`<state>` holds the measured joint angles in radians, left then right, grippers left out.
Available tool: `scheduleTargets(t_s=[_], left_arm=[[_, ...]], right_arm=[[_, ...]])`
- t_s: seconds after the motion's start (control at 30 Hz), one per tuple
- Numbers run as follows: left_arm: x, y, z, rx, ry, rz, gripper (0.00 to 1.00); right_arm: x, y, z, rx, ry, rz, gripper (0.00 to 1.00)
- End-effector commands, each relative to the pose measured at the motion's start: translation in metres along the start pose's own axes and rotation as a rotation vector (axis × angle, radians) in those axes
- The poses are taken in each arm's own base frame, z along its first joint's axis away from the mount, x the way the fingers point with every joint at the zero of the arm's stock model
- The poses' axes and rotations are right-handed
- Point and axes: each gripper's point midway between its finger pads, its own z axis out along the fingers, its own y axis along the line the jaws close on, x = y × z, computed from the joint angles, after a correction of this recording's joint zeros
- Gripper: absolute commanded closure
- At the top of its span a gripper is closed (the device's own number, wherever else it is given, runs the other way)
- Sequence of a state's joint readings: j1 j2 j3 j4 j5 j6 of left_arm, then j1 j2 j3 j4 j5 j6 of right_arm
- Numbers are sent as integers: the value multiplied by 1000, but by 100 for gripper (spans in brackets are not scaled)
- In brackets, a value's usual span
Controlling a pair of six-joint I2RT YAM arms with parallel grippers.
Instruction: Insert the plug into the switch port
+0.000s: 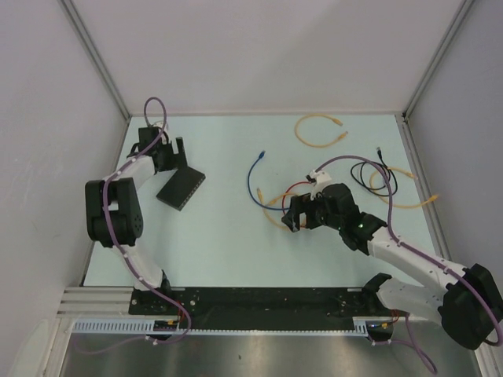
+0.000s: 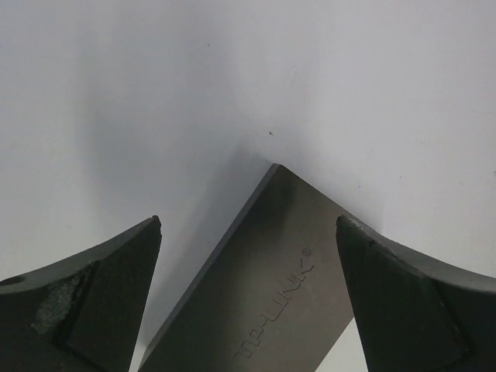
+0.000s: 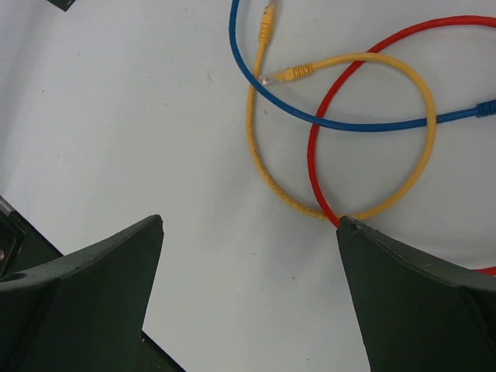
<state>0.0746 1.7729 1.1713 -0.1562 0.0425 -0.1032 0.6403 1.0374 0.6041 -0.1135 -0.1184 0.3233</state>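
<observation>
We see the black switch (image 2: pixel 263 287) lying flat just under our left claw (image 2: pixel 248 225), which is spread wide and empty, its long axis slanting across the gap. Ahead of our spread, empty right claw (image 3: pixel 248 221), a yellow plug (image 3: pixel 288 74) lies apart.

brand "TP-LINK" w/ small ® after it, embossed on top face of switch (image 2: pixel 232 310), letters same dark tone as the casing, running diag. along the box, legible in left wrist view only, too small to read from top cam
</observation>
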Motion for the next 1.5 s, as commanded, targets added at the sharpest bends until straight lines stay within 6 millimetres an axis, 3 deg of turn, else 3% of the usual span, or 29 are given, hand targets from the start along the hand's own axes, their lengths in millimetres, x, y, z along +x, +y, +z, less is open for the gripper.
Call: scheduleTargets(t_s=[0.0, 0.1, 0.4, 0.67, 0.97, 1.2, 1.23, 1.33, 1.47], left_arm=[[12, -15, 8, 127, 123, 36, 2], [25, -15, 7, 132, 154, 24, 10], [74, -19, 1, 148, 259, -50, 14], [102, -55, -23, 249, 301, -109, 17], [145, -112, -42, 320, 363, 81, 17], [170, -150, -53, 386, 393, 244, 16], [173, -153, -55, 399, 396, 260, 16], [180, -166, -63, 436, 408, 281, 16], [184, -170, -76, 454, 398, 268, 16]], right_arm=[[-16, 11, 8, -11, -68, -2, 0], [-17, 13, 10, -15, -75, -11, 0], [-42, 13, 30, -3, -161, -23, 0], [-57, 12, 64, 88, -169, -46, 0], [-85, 12, 108, 192, -242, -7, 0], [-99, 4, 147, 267, -280, 88, 8], [-91, 1, 157, 278, -262, 95, 9], [-101, 5, 173, 271, -282, 110, 11], [-101, 1, 198, 283, -287, 131, 17]])
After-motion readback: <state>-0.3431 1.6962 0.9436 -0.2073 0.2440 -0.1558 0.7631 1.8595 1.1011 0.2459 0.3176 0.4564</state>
